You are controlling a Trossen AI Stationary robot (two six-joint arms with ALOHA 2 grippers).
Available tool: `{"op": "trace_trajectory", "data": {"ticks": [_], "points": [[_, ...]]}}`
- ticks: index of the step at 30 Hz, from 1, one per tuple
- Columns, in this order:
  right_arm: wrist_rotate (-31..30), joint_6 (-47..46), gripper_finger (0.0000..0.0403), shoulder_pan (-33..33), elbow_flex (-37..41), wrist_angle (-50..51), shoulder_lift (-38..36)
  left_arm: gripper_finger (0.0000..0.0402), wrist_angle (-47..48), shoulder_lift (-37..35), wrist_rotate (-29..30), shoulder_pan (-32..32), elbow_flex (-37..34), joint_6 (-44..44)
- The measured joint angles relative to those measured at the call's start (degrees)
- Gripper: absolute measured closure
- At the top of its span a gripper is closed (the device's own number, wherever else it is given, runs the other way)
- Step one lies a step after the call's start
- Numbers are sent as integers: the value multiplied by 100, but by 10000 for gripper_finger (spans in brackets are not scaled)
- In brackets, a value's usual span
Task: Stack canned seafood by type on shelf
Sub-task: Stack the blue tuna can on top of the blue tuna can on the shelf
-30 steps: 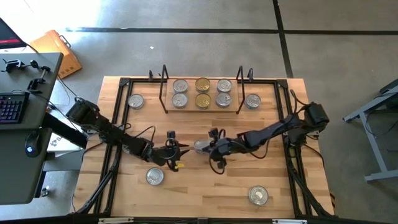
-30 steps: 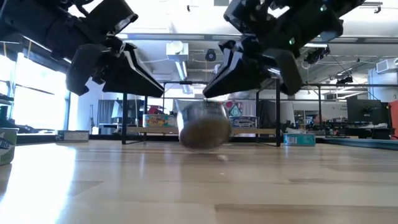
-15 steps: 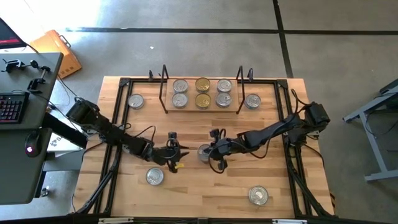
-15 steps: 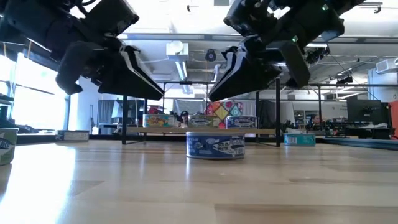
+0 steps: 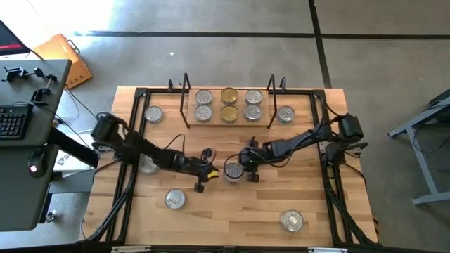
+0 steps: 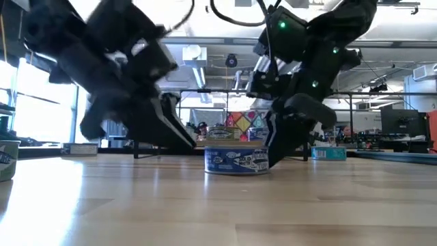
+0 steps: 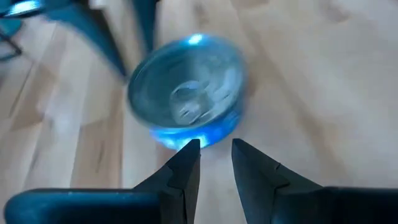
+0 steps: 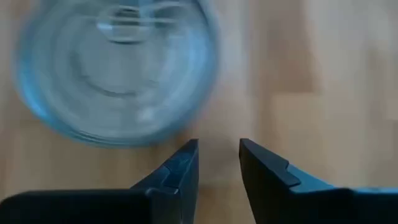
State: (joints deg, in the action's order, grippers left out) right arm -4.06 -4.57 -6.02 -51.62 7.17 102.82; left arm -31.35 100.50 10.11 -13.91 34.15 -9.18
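A blue-labelled tin with a silver top (image 5: 233, 170) stands upright on its base at the middle of the table, also seen in the low view (image 6: 237, 159). My left gripper (image 5: 209, 171) is just to its left, slightly open, with nothing between the fingers (image 7: 214, 158). My right gripper (image 5: 247, 171) is just to its right, open and empty (image 8: 217, 155). Both slant down and stand close to the tin. Several tins sit in two rows on the shelf (image 5: 190, 121) at the far side.
Loose tins stand beside the shelf's left end (image 5: 153, 114) and right end (image 5: 285, 114), near the front (image 5: 174, 199) and at the front right (image 5: 292, 221). Another (image 5: 148, 166) shows under my left arm. A desk with a keyboard (image 5: 10, 123) stands left of the table.
The tin hung tilted under my right gripper a second ago; it now stands upright on the table, let go. My right gripper has sunk and tipped steeply down beside it. My left gripper has come down and toward the table's right, up to the tin.
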Motion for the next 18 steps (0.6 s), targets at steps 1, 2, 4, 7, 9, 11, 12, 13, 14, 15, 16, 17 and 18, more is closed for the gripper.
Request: {"op": "trace_trajectory", "data": {"ticks": [1,2,4,7,9,11,12,13,14,15,16,17,18], "points": [[156,59,299,-11,0,-80,39,316,-85,98,4,67,-2,0],[339,102,301,-21,0,-147,52,316,-220,178,17,131,-2,4],[708,156,304,-76,0,-287,60,316,-342,246,106,248,-2,45],[1195,157,308,-168,-3,-534,60,317,-313,184,563,384,-2,157],[1323,162,309,-237,-7,-678,60,317,-184,26,1032,429,-1,155],[1323,185,309,-282,-11,-664,32,317,179,-232,1454,448,4,89],[1321,176,309,-305,-9,-611,3,317,379,-372,1621,447,4,67],[1321,138,309,-327,-9,-605,-45,317,607,-525,1716,433,2,75],[1317,93,309,-357,-9,-582,-105,317,829,-695,1743,406,2,127],[1314,36,309,-391,-9,-544,-169,317,1073,-865,1730,365,2,190],[1313,-6,309,-435,-9,-490,-232,317,1225,-1000,1685,315,2,294],[1314,-41,309,-487,-9,-457,-266,317,1370,-1127,1592,260,4,403],[1314,-34,309,-563,-9,-475,-288,317,1506,-1215,1489,198,3,512]]}}
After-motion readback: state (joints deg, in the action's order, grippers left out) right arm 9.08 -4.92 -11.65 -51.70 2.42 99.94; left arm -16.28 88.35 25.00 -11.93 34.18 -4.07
